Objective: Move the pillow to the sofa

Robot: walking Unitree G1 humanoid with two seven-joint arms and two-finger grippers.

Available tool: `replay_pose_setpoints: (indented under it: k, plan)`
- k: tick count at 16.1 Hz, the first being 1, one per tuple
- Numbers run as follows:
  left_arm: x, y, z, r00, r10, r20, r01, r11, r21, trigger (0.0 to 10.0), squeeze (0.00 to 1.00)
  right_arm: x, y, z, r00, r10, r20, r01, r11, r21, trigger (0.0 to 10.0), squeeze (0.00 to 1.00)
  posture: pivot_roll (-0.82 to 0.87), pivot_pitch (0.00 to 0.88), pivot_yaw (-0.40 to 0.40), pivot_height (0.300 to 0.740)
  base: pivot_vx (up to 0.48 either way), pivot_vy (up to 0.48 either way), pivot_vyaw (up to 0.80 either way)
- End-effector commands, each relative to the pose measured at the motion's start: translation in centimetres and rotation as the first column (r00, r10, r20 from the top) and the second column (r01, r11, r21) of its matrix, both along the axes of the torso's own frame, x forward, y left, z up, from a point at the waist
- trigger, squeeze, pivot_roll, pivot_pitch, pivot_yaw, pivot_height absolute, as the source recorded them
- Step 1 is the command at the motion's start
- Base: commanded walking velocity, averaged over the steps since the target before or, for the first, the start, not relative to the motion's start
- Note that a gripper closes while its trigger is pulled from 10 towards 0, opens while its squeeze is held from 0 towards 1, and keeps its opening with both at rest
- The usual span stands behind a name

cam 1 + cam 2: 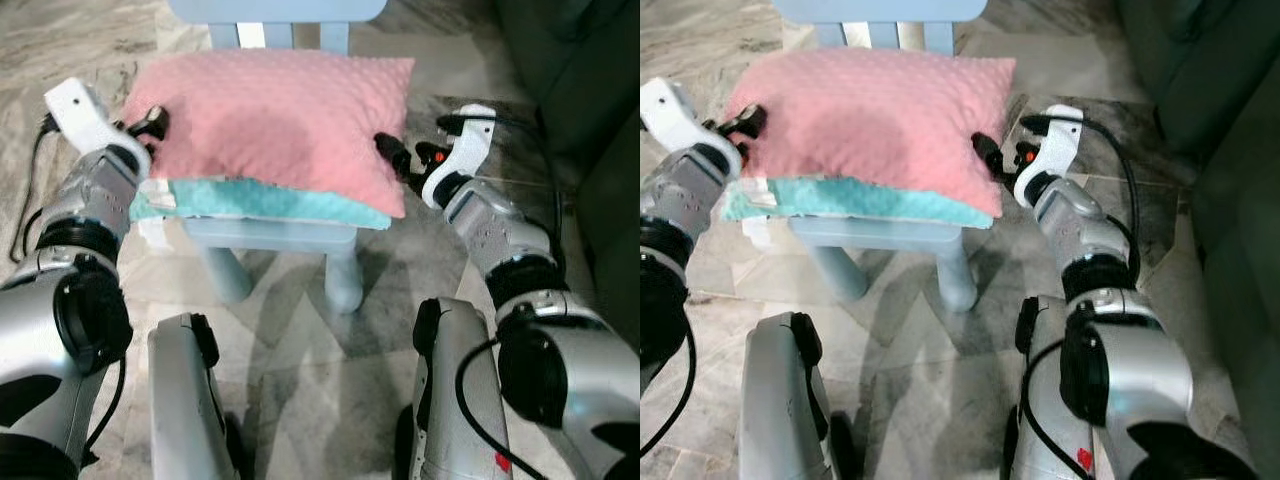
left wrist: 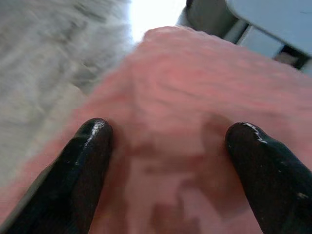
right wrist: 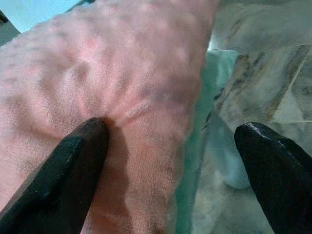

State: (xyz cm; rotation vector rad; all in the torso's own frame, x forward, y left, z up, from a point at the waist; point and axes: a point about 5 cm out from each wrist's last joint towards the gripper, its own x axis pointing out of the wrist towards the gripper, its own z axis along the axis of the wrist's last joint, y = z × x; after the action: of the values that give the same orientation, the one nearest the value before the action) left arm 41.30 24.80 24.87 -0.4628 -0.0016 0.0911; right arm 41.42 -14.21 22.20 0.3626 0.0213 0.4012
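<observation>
A pink pillow [image 1: 270, 115] lies on top of a teal cushion [image 1: 250, 200] on a small light blue chair [image 1: 270, 235]. My left gripper [image 1: 155, 122] is at the pillow's left end, open, with the pink fabric between its spread fingers [image 2: 87, 161]. My right gripper [image 1: 390, 152] is at the pillow's right end and is also open. One of its fingers [image 3: 73, 165] presses into the pink fabric, while the other hangs past the pillow's edge over the floor.
A dark sofa [image 1: 585, 90] stands to the right of the chair. Grey marble floor [image 1: 300, 340] surrounds the chair. My own legs show at the bottom of the eye views.
</observation>
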Motion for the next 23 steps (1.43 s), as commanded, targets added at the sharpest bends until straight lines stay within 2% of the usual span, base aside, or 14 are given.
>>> replay_pose_setpoints:
  k: [1, 3, 5, 6, 8, 10, 13, 14, 17, 18, 19, 21, 22, 23]
  plan:
    - [0.0, -0.1, 0.1, 1.000, -0.022, -0.010, 0.022, 0.999, -0.030, 10.0, 0.00, 0.1, 0.7, 0.3, 0.999, 0.043, -0.008, -0.043, 0.997, 0.061, 10.0, 0.00, -0.10, 0.274, 0.060, 0.373, 0.000, 0.000, 0.00]
    - [0.1, -0.5, 0.1, 0.998, -0.056, -0.013, 0.055, 0.998, -0.041, 10.0, 0.00, 0.1, 1.1, 0.2, 0.996, 0.085, -0.019, -0.082, 0.991, 0.105, 10.0, 0.00, -0.09, 0.277, 0.060, 0.373, 0.000, 0.000, 0.00]
    - [0.2, -1.5, -0.1, 0.989, -0.141, -0.031, 0.140, 0.989, -0.039, 10.0, 0.00, 0.0, 2.2, 0.2, 0.987, 0.159, -0.023, -0.154, 0.979, 0.136, 10.0, 0.00, -0.09, 0.286, 0.059, 0.373, 0.000, 0.000, 0.00]
    - [0.2, -1.2, -0.1, 0.992, -0.124, -0.030, 0.123, 0.992, -0.030, 10.0, 0.00, 0.0, 2.3, 0.3, 0.986, 0.167, -0.013, -0.165, 0.979, 0.120, 10.0, 0.00, -0.09, 0.291, 0.059, 0.373, 0.000, 0.000, 0.00]
    - [-0.2, 1.2, 1.3, 1.000, 0.008, 0.005, -0.008, 0.999, 0.052, 10.0, 0.00, 0.1, 1.7, 0.5, 0.989, 0.150, 0.000, -0.149, 0.984, 0.101, 10.0, 0.00, -0.09, 0.296, 0.059, 0.373, 0.000, 0.000, 0.00]
    - [-0.6, 2.6, 1.6, 0.998, 0.069, 0.005, -0.069, 0.996, 0.060, 10.0, 0.00, 0.0, 1.5, 0.3, 0.987, 0.163, 0.001, -0.162, 0.982, 0.094, 10.0, 0.00, -0.09, 0.299, 0.058, 0.373, 0.000, 0.000, 0.00]
    - [-1.0, 3.5, 0.6, 0.992, 0.117, -0.052, -0.118, 0.993, -0.017, 10.0, 0.00, -0.3, 1.7, -0.6, 0.977, 0.212, -0.016, -0.209, 0.972, 0.106, 10.0, 0.00, -0.09, 0.300, 0.057, 0.373, 0.000, 0.000, 0.00]
    - [-1.0, 3.7, 1.2, 0.990, 0.139, -0.024, -0.140, 0.988, -0.058, 10.0, 0.00, -0.4, 1.8, -0.8, 0.978, 0.208, -0.020, -0.206, 0.975, 0.083, 10.0, 0.00, -0.09, 0.304, 0.059, 0.373, 0.000, 0.000, 0.00]
    - [-1.0, 3.9, 1.8, 0.990, 0.144, -0.001, -0.143, 0.987, -0.078, 10.0, 0.00, -0.4, 1.8, -0.9, 0.978, 0.210, -0.018, -0.207, 0.975, 0.081, 10.0, 0.00, -0.09, 0.307, 0.062, 0.373, 0.000, 0.000, 0.00]
    - [-0.9, 3.4, 1.4, 0.996, 0.092, -0.019, -0.094, 0.983, -0.160, 10.0, 0.00, -0.5, 2.1, -1.0, 0.973, 0.231, -0.013, -0.229, 0.970, 0.078, 10.0, 0.00, -0.09, 0.310, 0.061, 0.373, 0.000, 0.000, 0.00]
    - [-0.9, 3.1, 1.2, 0.998, 0.064, -0.024, -0.067, 0.979, -0.195, 10.0, 0.00, -0.6, 2.2, -1.1, 0.970, 0.242, -0.011, -0.241, 0.968, 0.077, 10.0, 0.00, -0.09, 0.310, 0.061, 0.373, 0.000, 0.000, 0.00]
    - [-0.5, 1.3, 0.6, 0.997, -0.067, -0.031, 0.057, 0.967, -0.249, 10.0, 0.00, -0.7, 2.8, -1.2, 0.961, 0.275, -0.003, -0.274, 0.960, 0.063, 10.0, 0.00, -0.09, 0.314, 0.063, 0.373, 0.000, 0.000, 0.00]
    - [-0.2, 0.0, 0.3, 0.989, -0.145, -0.032, 0.133, 0.961, -0.242, 10.0, 0.00, -0.8, 3.2, -1.2, 0.955, 0.298, 0.006, -0.298, 0.953, 0.054, 10.0, 0.00, -0.10, 0.318, 0.066, 0.373, 0.000, 0.000, 0.00]
    - [-0.2, 0.0, 0.3, 0.989, -0.145, -0.032, 0.133, 0.961, -0.242, 10.0, 0.00, -0.8, 3.2, -1.2, 0.955, 0.298, 0.006, -0.298, 0.953, 0.054, 10.0, 0.00, -0.10, 0.318, 0.066, 0.373, 0.000, 0.000, 0.00]
